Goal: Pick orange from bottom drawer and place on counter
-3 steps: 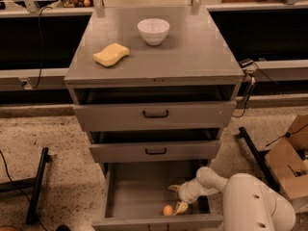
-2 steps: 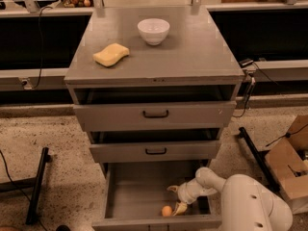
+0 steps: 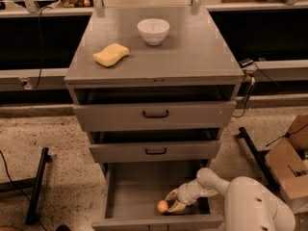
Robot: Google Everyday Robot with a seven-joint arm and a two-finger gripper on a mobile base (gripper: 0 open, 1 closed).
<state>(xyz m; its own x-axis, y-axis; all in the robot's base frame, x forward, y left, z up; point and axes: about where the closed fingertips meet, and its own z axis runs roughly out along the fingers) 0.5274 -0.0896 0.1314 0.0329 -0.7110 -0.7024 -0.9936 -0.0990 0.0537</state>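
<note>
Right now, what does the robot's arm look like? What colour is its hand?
The arm is smooth, white and chubby, made of rounded tube-like segments with a fat curved shoulder part. It narrows toward the gripper, which looks yellowish-tan and sits inside the bottom drawer beside the orange. No cables show on it.

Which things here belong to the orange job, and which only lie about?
For the job: orange, bottom drawer, counter, gripper inside the drawer beside the orange.
Lying about: yellow sponge, white bowl, both on the counter; cardboard box at the right.
</note>
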